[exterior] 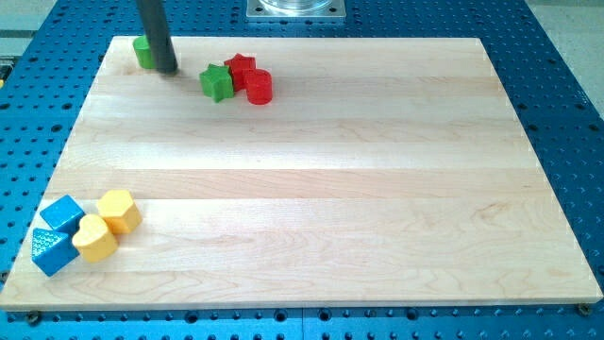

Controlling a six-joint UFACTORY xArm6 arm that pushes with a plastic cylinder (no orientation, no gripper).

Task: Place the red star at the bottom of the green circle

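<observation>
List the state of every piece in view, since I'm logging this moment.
My tip: down beside green circle, on its right.
Red star: touching green star and red cylinder.
Blue blocks, yellow blocks: clustered bottom left.

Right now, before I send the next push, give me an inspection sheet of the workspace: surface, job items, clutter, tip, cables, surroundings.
Surface: pale wooden board, flat, no marks seen.
Job's things: red star near the view's top, touching the green star and the red cylinder; green circle at the view's top left, partly hidden by the rod.
Clutter: two blue blocks, a yellow heart and another yellow block, clustered at the view's bottom left.
Grippers: none; my tip sits against the green circle's right side, left of the red star.
Cables: nothing seen.
Surroundings: blue perforated table; metal mount at the view's top.
</observation>
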